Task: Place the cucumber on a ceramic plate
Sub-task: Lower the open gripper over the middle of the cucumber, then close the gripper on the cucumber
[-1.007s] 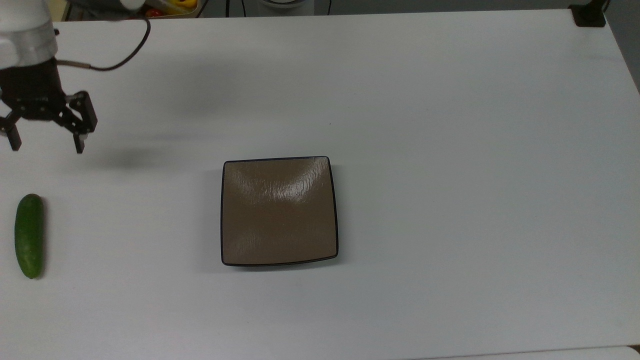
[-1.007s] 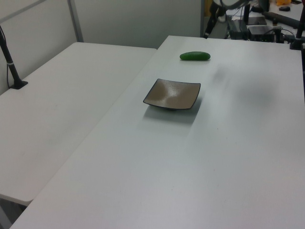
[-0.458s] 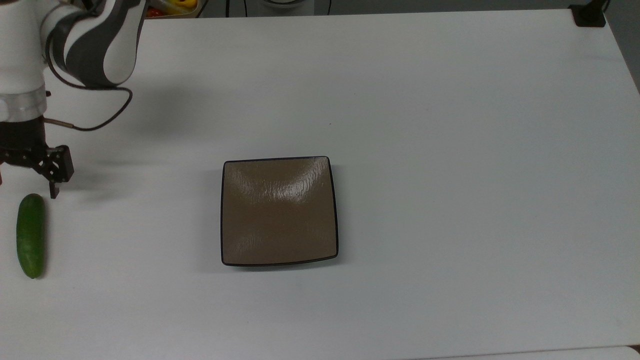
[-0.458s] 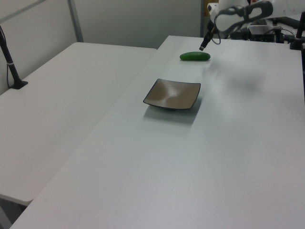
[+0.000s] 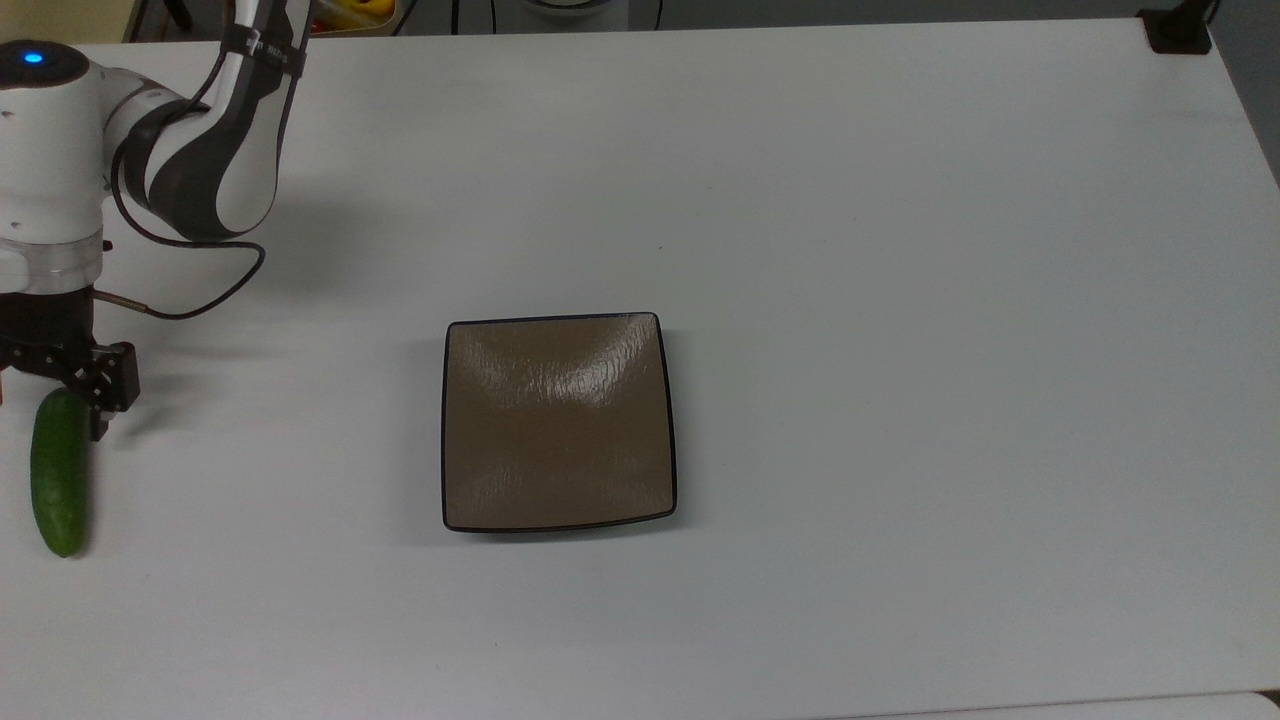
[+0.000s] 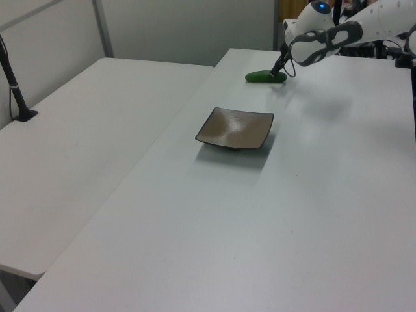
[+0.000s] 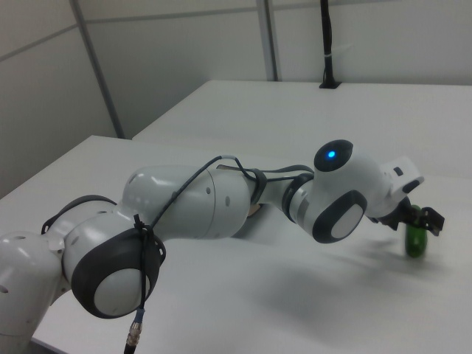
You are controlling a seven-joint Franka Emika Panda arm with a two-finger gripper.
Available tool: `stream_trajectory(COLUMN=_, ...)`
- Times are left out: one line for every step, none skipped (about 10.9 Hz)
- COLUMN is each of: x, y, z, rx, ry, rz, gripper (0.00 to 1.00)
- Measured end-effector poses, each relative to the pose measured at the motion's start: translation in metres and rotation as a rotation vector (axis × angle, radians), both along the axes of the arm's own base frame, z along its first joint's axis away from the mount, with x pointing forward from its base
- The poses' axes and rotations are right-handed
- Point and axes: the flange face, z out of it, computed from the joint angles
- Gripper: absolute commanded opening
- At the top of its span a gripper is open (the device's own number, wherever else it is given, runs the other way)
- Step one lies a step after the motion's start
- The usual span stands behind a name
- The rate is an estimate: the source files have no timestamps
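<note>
1. Left view, nearest zone: bare white table from the 6 o'clock edge up to mid-frame. A second white table adjoins it at 9 o'clock, with a black post standing on its far side.
2. Left view, middle: ceramic plate, square, tan-brown with a thin black rim, sitting flat on the table. Its surface is glossy. Nothing lies on it.
3. Left view, beyond the plate at about 1 o'clock from it: cucumber, dark green, lying flat on the table and well apart from the plate. In the top view it lies at 9 o'clock from the plate, close to the frame edge, its long axis running 12 to 6 o'clock.
4. Gripper: down at the cucumber's end. In the top view this is the 12 o'clock end. Fingers spread wide and straddling that end. One black fingertip shows just beside the cucumber's 3 o'clock flank. Contact between finger and cucumber: cannot tell. The cucumber rests on the table, not lifted.
5. Right view: the gripper sits over the top of the cucumber at 3 o'clock in frame, with the green body showing below the black fingers.
6. Farthest: arm, white and grey, reaching in from 1 o'clock in the left view. A blue light is lit on the wrist joint. A thin dark cable loops beside the wrist above the table.
</note>
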Motion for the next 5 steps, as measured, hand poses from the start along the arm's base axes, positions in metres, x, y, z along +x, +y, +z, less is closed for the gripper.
stream_trajectory(x=0.001, y=-0.001, z=-0.005, rx=-0.002, ry=-0.015, rz=-0.007, gripper=1.00)
stream_trajectory(x=0.002, y=-0.002, z=-0.013, rx=0.000, ry=-0.019, rz=-0.014, gripper=0.97)
stream_trajectory(x=0.002, y=-0.002, z=-0.018, rx=0.001, ry=-0.022, rz=-0.017, gripper=0.87)
stream_trajectory(x=0.002, y=-0.002, z=-0.019, rx=0.002, ry=-0.026, rz=-0.021, gripper=0.72)
stream_trajectory(x=0.002, y=-0.002, z=-0.019, rx=0.007, ry=-0.029, rz=-0.029, gripper=0.53)
